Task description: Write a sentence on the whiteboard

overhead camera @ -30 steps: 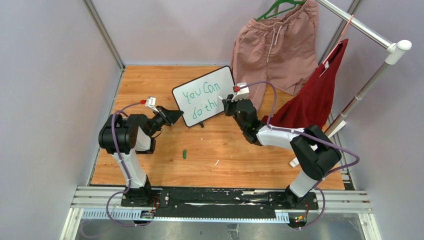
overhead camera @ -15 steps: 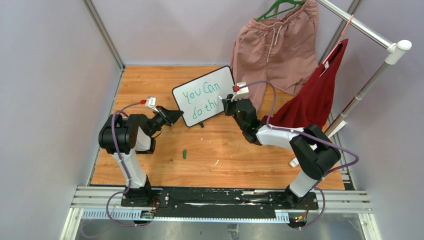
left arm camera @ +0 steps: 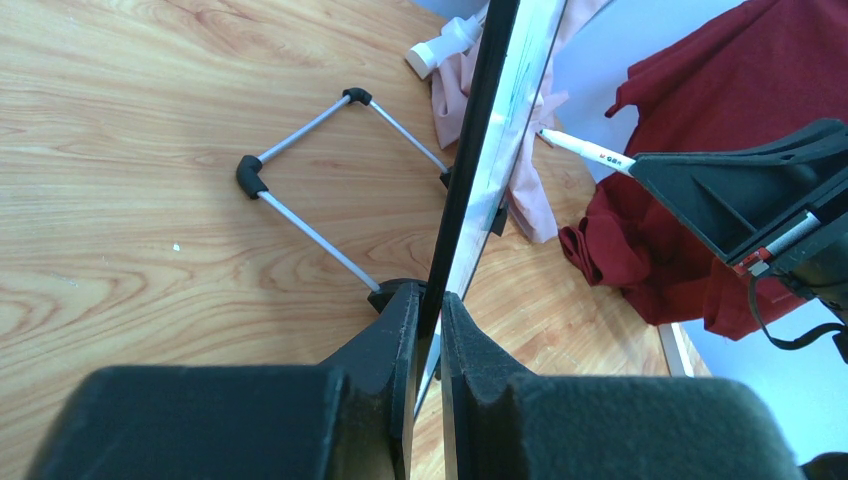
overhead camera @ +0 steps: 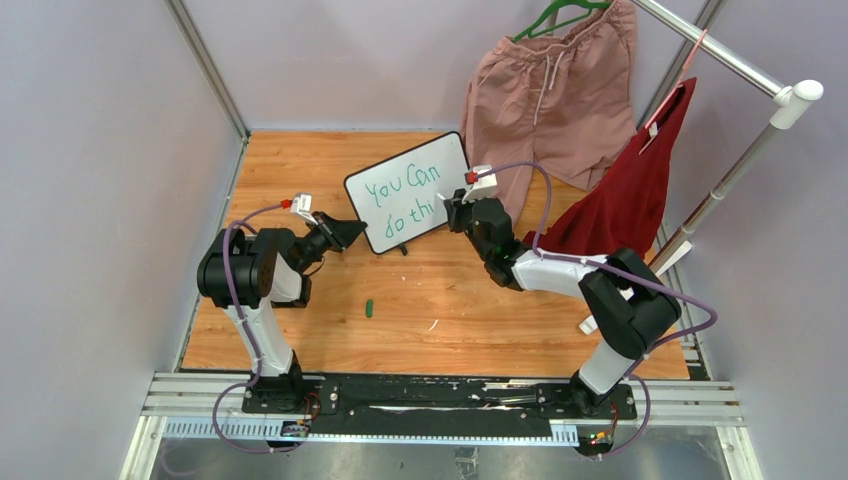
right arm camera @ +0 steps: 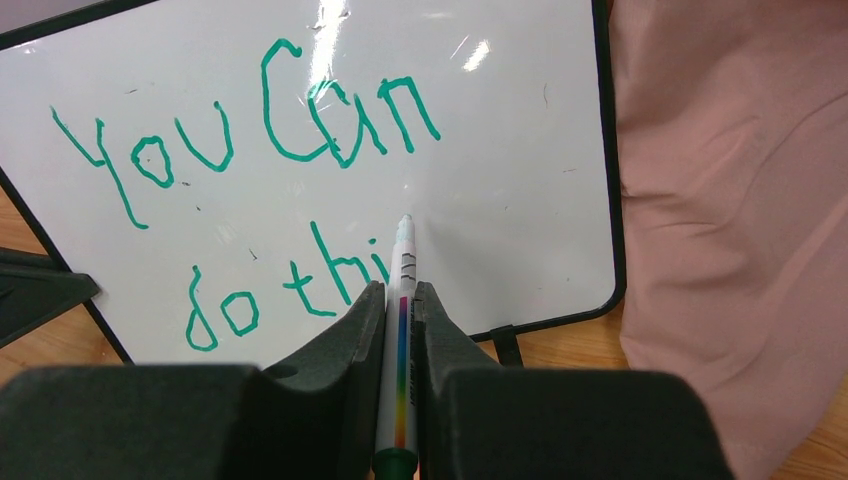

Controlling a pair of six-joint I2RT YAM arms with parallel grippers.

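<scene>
The right hand point(right arm camera: 400, 297) has its two fingers pinched close on a marker point(right arm camera: 404, 345), whose white barrel runs straight out ahead between them; its tip is a little off the face of the whiteboard point(right arm camera: 500, 170) just past the last green stroke. Directly beyond that tip lies the sentence point(right arm camera: 250, 150), which reads "You Can" above and "do thi" below. Bare white surface lies to the right of the tip as far as the thin black frame. Beyond that right edge, pink shorts point(right arm camera: 720, 200) hang close against the frame, so there is little room on that side. The left hand point(left arm camera: 429, 296) is closed narrowly on the whiteboard's black edge, one finger on each face, and the board rises edge-on ahead of it. To the left of this hand the wire stand point(left arm camera: 305, 165) props the board from behind on the tabletop point(left arm camera: 130, 150), which is open wood there. Past the board's far edge a red garment point(left arm camera: 690, 190) drapes near the right arm. In the overhead view the board stands tilted between the two hands. A small green cap point(overhead camera: 370, 308) lies on the wood nearer the arm bases, well apart from both hands
</scene>
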